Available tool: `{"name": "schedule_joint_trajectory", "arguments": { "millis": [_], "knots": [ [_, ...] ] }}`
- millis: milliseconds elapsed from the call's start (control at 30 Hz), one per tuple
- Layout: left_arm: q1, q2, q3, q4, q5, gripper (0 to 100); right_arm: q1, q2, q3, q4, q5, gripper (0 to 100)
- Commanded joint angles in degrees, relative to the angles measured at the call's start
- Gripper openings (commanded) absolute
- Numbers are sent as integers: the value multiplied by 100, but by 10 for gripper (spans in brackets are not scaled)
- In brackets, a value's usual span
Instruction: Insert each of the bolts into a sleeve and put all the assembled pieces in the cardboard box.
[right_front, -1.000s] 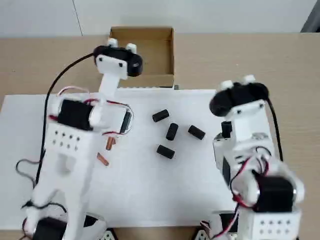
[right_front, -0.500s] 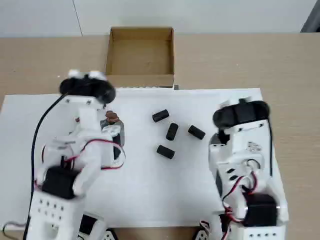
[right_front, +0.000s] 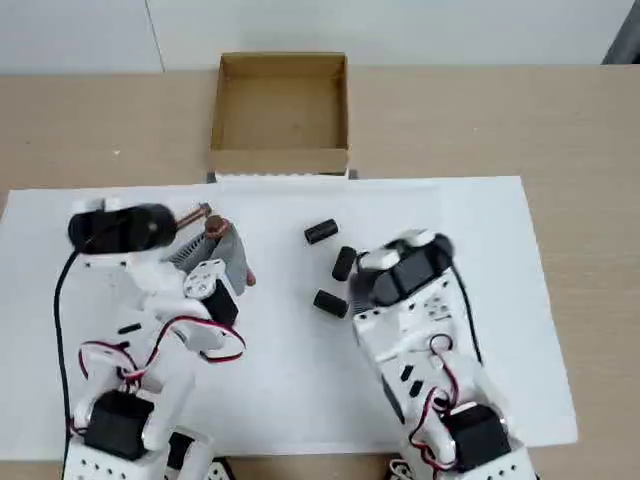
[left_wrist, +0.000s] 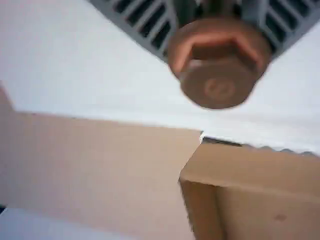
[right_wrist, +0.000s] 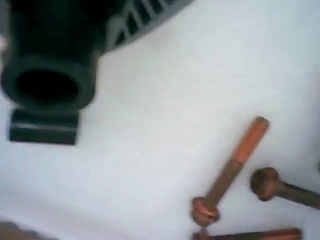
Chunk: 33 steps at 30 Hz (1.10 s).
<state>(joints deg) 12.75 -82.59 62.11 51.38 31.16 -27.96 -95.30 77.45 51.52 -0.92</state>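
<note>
Your left gripper (right_front: 212, 235) had swung back from the cardboard box (right_front: 280, 160), clamped on a bolt (left_wrist: 217, 65) near its front wall; your right gripper (right_front: 385, 270), farther from the box, gripped a sleeve (right_wrist: 47, 85); both parts looked ready for mating.

A light wooden bench (right_front: 100, 120) spans the view, a large white sheet (right_front: 300, 385) covering its near part. Behind rises a plain white wall (right_front: 400, 30), evenly lit; something dark (right_front: 628, 35) sits at its right edge.
</note>
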Motion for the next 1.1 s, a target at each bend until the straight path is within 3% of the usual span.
{"name": "schedule_joint_trajectory", "arguments": {
  "millis": [0,267,533,1067],
  "knots": [
    [62,-607,48,-343,440,6,-409,-374,132,-259,-62,3],
    [88,-1512,330,-325,1108,6,-989,-875,607,-224,-9,3],
    [756,-1908,576,-334,1099,6,-1552,-866,624,-286,448,3],
    [1081,-1908,822,-343,905,6,-1719,-866,598,-637,826,3]
  ]
}}
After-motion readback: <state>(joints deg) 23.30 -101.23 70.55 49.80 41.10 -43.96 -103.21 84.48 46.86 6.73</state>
